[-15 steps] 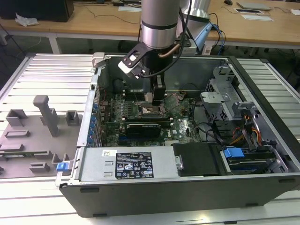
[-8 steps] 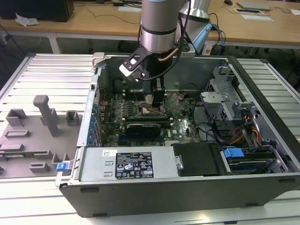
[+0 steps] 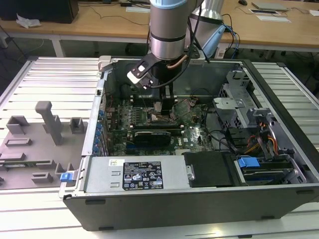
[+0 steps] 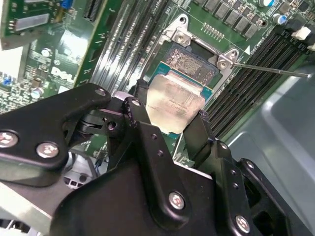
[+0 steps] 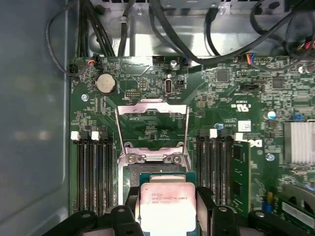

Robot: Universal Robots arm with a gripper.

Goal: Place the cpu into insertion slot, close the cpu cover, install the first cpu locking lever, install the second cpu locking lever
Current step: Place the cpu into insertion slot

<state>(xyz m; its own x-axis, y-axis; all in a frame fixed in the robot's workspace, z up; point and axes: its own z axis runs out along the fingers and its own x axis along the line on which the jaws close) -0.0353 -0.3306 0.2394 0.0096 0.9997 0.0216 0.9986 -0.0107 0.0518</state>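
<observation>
Exterior view: claw (image 3: 164, 113) low inside computer case (image 3: 164, 209), over motherboard (image 3: 194, 134).

Second wrist view: claw clamped on opposite edges of cpu (image 4: 174, 105) — square, flat, metal top up, partly over insertion slot (image 4: 189, 61).

First wrist view: cpu cover (image 5: 152, 103) stands open beyond slot.

**Exterior view.** A raised camera set well back looks obliquely down on the open computer case (image 3: 199, 199), which lies on the slatted worktop (image 3: 50, 74). The arm (image 3: 169, 30) stands over the case.

**First wrist view.** The camera faces almost squarely onto the motherboard (image 5: 221, 98) from fairly near.

**Second wrist view.** The camera sits much closer and looks slantwise past the end effector (image 4: 170, 115) to the same board.

**Shared field.** Both wrist views show the cpu (image 4: 174, 101) clasped in the end effector, the insertion slot (image 4: 189, 61) and the flanking memory slots (image 4: 256, 69). The exterior view shows this region small, partly behind the arm.
</observation>
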